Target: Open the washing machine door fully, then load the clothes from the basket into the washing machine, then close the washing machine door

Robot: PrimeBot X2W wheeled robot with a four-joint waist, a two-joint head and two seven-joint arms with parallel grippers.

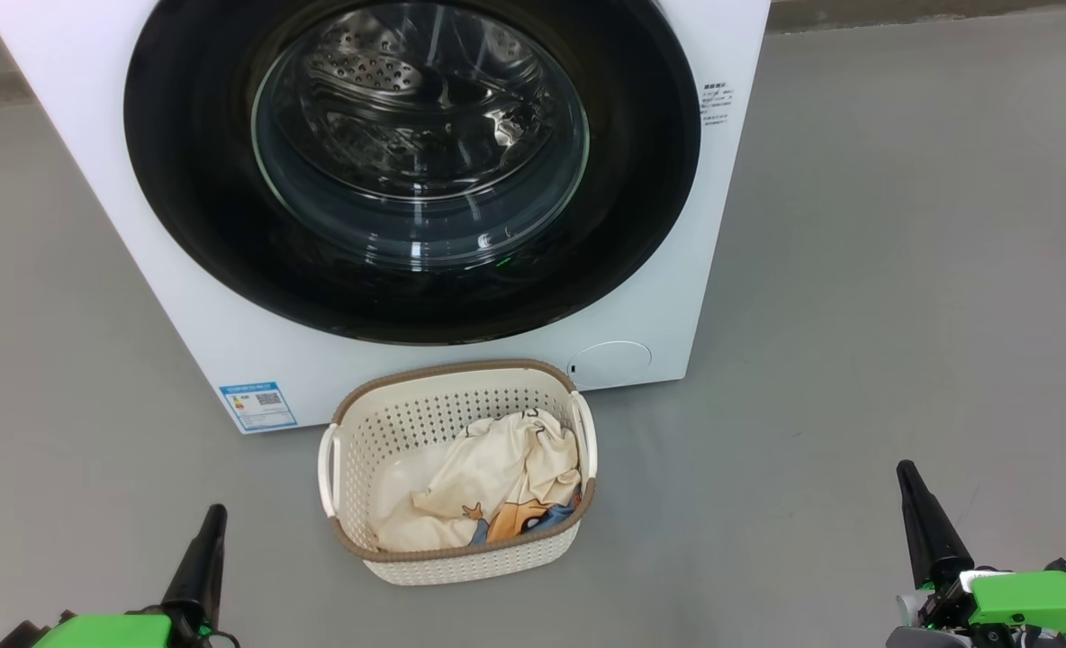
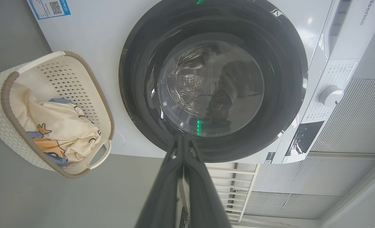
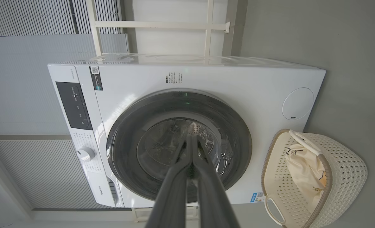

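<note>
Resting clothes (image 1: 488, 472) in basket (image 1: 443, 409).

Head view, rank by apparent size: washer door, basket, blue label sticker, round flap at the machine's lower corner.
1. washing machine door: largest by far, even cropped at the top edge.
2. basket.
3. blue label and round flap: these look about alike, so not ranked.

There is one washing machine (image 1: 218, 351) with one round door (image 1: 416, 153), one blue label sticker (image 1: 258, 406) and one dial (image 3: 86, 154). One basket (image 1: 461, 565) has two loop handles (image 1: 327, 470) and holds two cloth pieces (image 1: 488, 468), one cream and one light blue. Two tools show, the left tool (image 1: 213, 522) and the right tool (image 1: 909, 481)
</note>
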